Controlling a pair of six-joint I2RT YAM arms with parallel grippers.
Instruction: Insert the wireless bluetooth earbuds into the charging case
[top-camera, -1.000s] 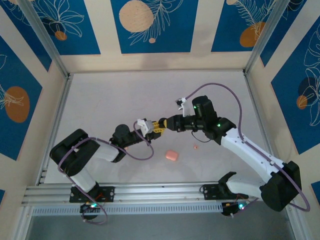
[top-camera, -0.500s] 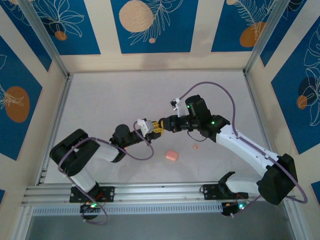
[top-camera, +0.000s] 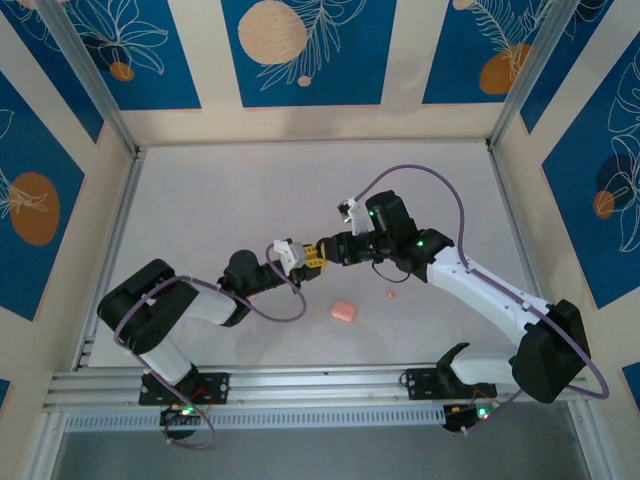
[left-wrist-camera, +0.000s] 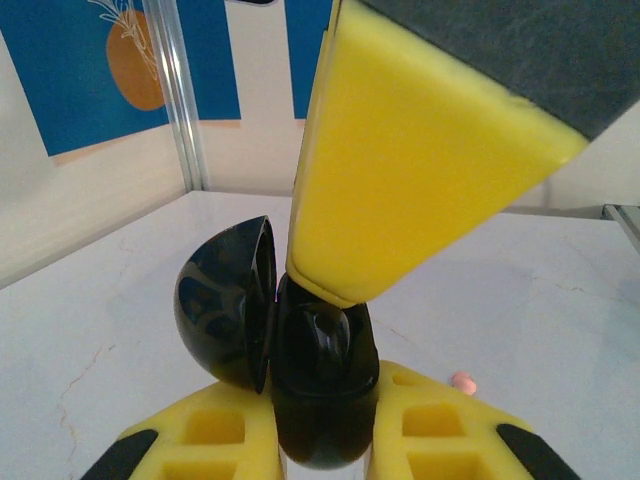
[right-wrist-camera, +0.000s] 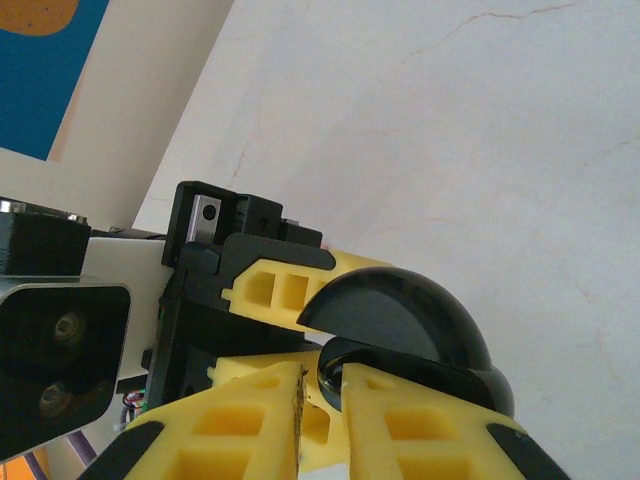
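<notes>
From the left wrist camera, the left fingers (left-wrist-camera: 215, 435) are clamped on either side of the black charging case (left-wrist-camera: 325, 385), which is lifted clear of the tabletop (left-wrist-camera: 110, 340). Its round lid (left-wrist-camera: 222, 305) hangs open to the left. The right fingers (left-wrist-camera: 400, 170) come down from above, and their tip sits right at the mouth of the case. The tip covers the socket, so I can't see an earbud separately here. A pink speck (left-wrist-camera: 463, 382) lies on the tabletop behind.

From the right wrist camera, the right fingers are partly open with a clear gap between them. A glossy dark curve sits at their tip against the case. It could be an earbud or the rim of the socket, and I can't tell which.

From overhead, the two arms meet tip to tip over the middle of the tabletop. A pink lump (top-camera: 343, 311) lies well apart from them, nearer the bases.

This looks like the seating step. I'd say the left grip should hold firm and level while the right tip presses gently straight into the socket. It should keep away from the open lid and not twist sideways, because a slip could flick such a tiny piece out.
</notes>
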